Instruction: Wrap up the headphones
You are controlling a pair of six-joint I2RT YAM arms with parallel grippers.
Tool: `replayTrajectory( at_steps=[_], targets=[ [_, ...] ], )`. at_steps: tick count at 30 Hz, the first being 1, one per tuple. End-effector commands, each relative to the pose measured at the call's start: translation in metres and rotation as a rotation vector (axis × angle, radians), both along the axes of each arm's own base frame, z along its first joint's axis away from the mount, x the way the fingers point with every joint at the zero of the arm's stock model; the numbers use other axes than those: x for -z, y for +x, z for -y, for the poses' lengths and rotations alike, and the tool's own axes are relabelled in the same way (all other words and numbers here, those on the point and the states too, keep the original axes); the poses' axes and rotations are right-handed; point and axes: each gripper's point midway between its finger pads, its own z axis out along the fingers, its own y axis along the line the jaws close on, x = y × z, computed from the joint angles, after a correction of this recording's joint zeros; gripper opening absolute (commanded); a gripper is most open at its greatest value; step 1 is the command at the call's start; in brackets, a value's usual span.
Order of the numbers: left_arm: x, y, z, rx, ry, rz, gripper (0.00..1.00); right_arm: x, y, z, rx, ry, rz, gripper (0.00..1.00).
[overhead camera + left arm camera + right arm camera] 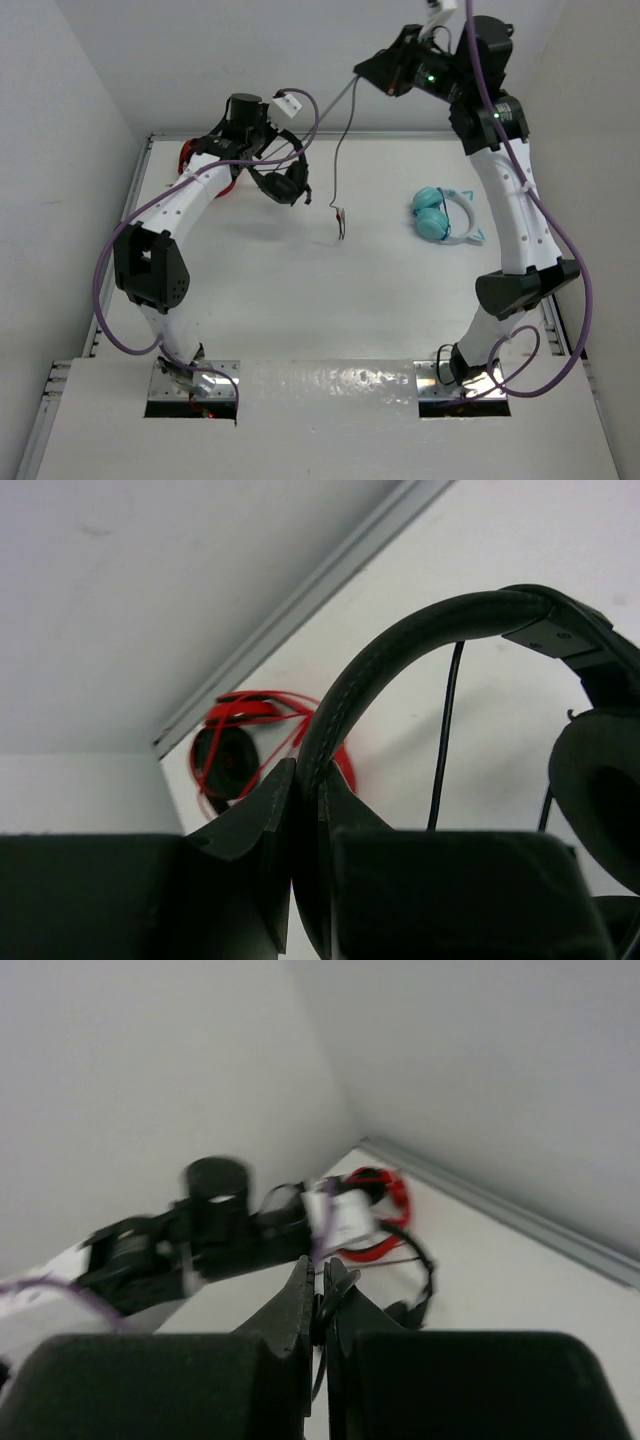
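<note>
While your left fingers [250, 825] clamp the headband [400, 645], the headphones [285, 182] hang beneath them, off the surface [300, 300]. Your right fingers [297, 1305] pinch the cable [340, 150]. Wrapping looks barely begun, so next loop the cable round the headband.

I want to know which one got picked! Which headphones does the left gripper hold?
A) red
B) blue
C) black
C: the left gripper is shut on the headband of the black headphones, while the red headphones lie in the corner.
</note>
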Motion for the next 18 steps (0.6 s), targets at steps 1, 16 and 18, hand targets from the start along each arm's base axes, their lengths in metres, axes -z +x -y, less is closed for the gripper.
replayTrajectory(
  at_steps=[1, 16, 18],
  targets=[
    [-0.041, -0.03, 0.03, 0.148, -0.15, -0.025, 0.0, -0.057, 0.024, 0.062, 0.227, 0.11, 0.139, 0.0],
    [-0.091, -0.133, 0.102, 0.523, -0.701, -0.399, 0.0, 0.03, 0.067, 0.111, 0.422, -0.053, 0.036, 0.0],
    [-0.111, -0.117, 0.085, 0.425, -0.802, -0.358, 0.0, 0.048, 0.064, 0.126, 0.456, -0.039, 0.015, 0.0]
  ],
)
